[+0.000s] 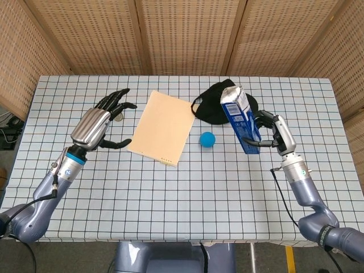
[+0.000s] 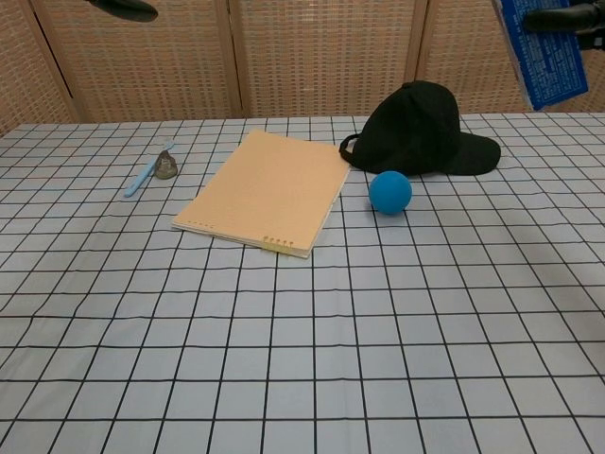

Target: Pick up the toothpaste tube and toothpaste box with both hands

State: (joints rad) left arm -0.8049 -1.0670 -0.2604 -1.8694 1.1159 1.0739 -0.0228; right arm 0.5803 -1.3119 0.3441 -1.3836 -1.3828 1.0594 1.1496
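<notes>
Box half looks done: your right hand grips the toothpaste box upright in the air, just right of the black cap. Your left hand hovers well left of the cap, fingers spread, apparently empty (can't spot the tube anywhere), as the tube's already in the box.

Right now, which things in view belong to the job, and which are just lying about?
Job:
- toothpaste box, held up off the table by the right hand
- left hand, fingers spread, holding nothing
- toothpaste tube: not visible in either view

Lying about:
- tan notebook
- black cap
- blue ball
- light blue toothbrush
</notes>
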